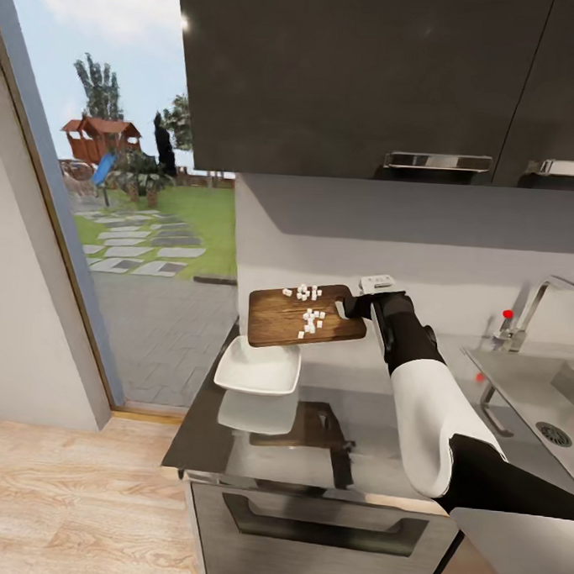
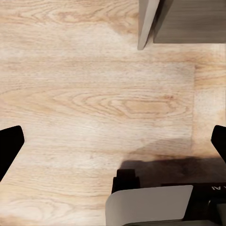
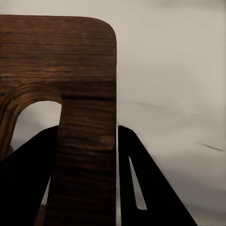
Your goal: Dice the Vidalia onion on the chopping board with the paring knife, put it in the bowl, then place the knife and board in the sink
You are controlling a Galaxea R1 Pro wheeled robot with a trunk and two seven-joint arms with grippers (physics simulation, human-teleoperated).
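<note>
Right gripper [image 1: 351,308] clamped on the handle end of the chopping board [image 1: 278,322], fingers [image 3: 150,188] pressed on either side of the wooden strip beside the handle cutout, holding the board lifted above the countertop [image 1: 360,413] over the white bowl [image 1: 258,370]. Brown, grained and roughly level, with small white cubes of diced onion [image 1: 310,320] scattered on top. Left gripper [image 2: 113,146] spread wide above the wooden floor [image 2: 94,94], gripping nothing.

sink [image 1: 526,375] cropped at frame edge
</note>
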